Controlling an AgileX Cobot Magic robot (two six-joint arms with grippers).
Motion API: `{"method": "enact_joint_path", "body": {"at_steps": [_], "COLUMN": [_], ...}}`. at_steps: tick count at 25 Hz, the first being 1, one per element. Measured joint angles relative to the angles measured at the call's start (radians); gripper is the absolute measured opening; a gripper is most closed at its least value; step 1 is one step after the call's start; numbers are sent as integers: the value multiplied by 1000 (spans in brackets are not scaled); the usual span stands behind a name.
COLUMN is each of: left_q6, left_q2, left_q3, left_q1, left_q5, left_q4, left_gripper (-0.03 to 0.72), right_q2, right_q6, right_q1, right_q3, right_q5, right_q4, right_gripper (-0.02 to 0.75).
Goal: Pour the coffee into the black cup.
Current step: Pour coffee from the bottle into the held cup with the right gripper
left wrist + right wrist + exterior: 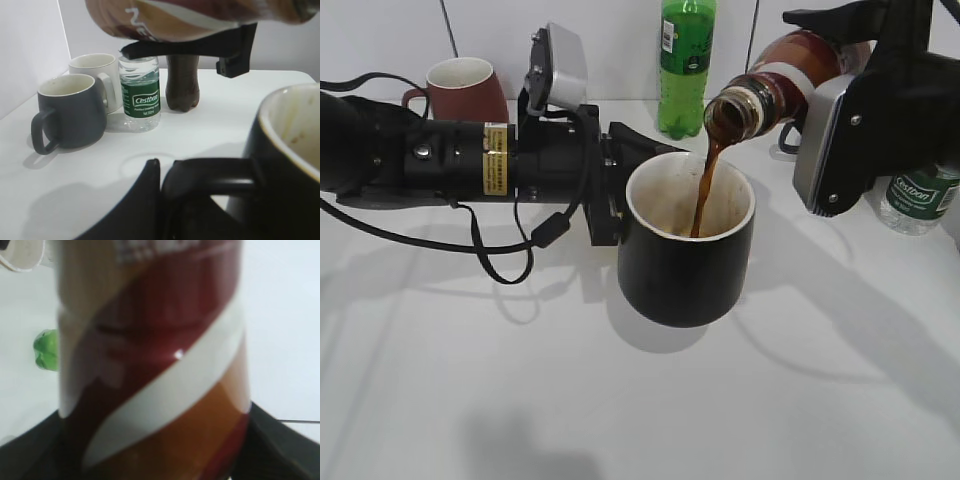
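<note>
Brown plastic coffee bottle (pixel 790 75) lies tilted past level, its long axis running from upper right down to lower left in the exterior view, the open mouth pointing down-left over the black cup (pixel 688 245). A thin dark stream of coffee (pixel 705 190) falls from the mouth into the cup's whitish interior. The bottle is curvy, with a white swirl band on red-brown and orange; the lettering on it is too close and blurred to read in the wrist views. The right hand (pixel 840 60) is clamped on the bottle body, its dark fingers at either side in the right wrist view.

The black cup is glossy, pale at the rim, stained inside, and is held above the white bench (pixel 470 380) at centre. The left hand (pixel 615 185) is closed on the cup's black loop handle (pixel 210 180).

Behind stand a maroon mug (pixel 460 88) and a green bottle (pixel 686 65). A clear water bottle (pixel 140 95) has a green label that seems to read "Cestbon"; beside it are a dark grey mug (pixel 67 112), a white mug (pixel 97 80) and a dark brown bottle (pixel 182 82).
</note>
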Motion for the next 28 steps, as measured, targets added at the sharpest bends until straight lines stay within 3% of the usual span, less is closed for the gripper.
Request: {"method": "enact_joint_path", "body": {"at_steps": [28], "left_q6": [0], "left_q2": [0], "left_q3": [0], "left_q1": [0], "left_q5": [-37], "left_q4": [10], "left_gripper": [36], "right_q2": [0], "right_q6": [-92], "right_q1": [0], "right_q3": [0], "right_q5": [-7], "right_q4": [0], "right_gripper": [535]}}
